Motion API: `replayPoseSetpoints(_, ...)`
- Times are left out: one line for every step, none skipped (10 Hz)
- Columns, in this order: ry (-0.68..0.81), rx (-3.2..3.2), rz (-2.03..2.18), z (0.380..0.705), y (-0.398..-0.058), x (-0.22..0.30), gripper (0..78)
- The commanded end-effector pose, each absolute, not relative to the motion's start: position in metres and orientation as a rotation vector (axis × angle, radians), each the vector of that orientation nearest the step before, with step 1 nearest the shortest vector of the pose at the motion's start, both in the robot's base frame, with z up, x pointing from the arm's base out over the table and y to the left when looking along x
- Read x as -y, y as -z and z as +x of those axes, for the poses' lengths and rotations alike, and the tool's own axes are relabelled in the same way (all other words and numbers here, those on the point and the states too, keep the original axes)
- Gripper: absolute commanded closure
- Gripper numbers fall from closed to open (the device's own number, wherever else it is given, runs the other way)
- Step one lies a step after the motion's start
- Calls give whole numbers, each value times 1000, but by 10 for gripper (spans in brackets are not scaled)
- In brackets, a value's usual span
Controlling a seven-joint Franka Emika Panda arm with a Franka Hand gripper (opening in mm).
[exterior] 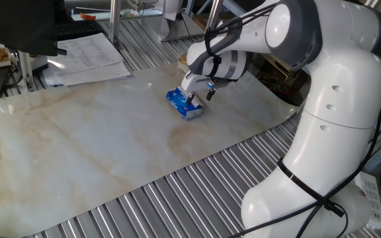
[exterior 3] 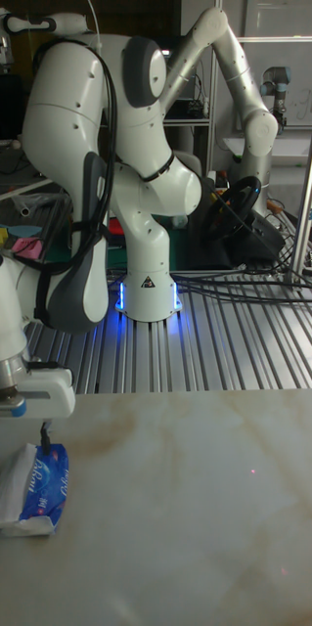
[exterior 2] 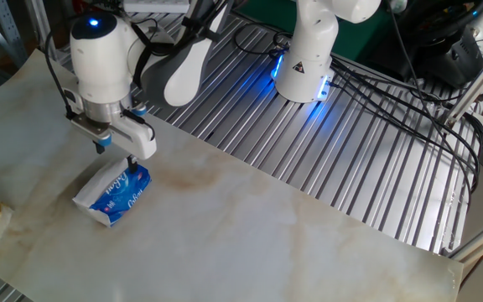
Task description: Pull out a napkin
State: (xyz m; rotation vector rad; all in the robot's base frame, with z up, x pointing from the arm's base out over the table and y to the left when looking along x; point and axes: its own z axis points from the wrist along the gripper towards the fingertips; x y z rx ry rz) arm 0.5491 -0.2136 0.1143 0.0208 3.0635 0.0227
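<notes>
Fingers (exterior 3: 45,431) spread wide, holding nothing; gripper (exterior 3: 15,437) hangs just above pack (exterior 2: 113,194), one fingertip at its top, likely lined up over slot. Napkin not visibly out; presumably inside pack, flat on table (exterior 2: 267,235).

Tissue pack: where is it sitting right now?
The blue-and-white tissue pack lies on the marble-patterned tabletop, at the left in the other fixed view, directly under the open gripper; one finger tip looks right at its top.
</notes>
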Motion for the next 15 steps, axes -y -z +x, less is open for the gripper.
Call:
replayPoseSetpoints(-20,-3061,24,550,-116,213,1)
replayPoseSetpoints(-20,-3061,25,550,-116,213,1)
replayPoseSetpoints(-20,-3061,24,550,-115,213,1)
replayPoseSetpoints(-20,-3061,25,550,-115,213,1)
replayPoseSetpoints(-19,-3061,24,550,-115,213,1)
replayPoseSetpoints(-20,-3060,23,550,-114,213,1)
replayPoseSetpoints(-19,-3060,22,550,-113,213,1)
replayPoseSetpoints(-19,-3058,22,550,-112,213,1)
replayPoseSetpoints(-19,-3057,23,550,-111,213,1)
replayPoseSetpoints(-19,-3056,24,550,-111,213,1)
replayPoseSetpoints(-19,-3055,24,550,-111,213,1)
replayPoseSetpoints(-20,-3055,23,550,-111,213,1)
replayPoseSetpoints(-18,-3055,23,550,-111,213,1)
replayPoseSetpoints(-18,-3055,24,550,-111,213,1)
replayPoseSetpoints(-17,-3055,23,550,-111,213,1)
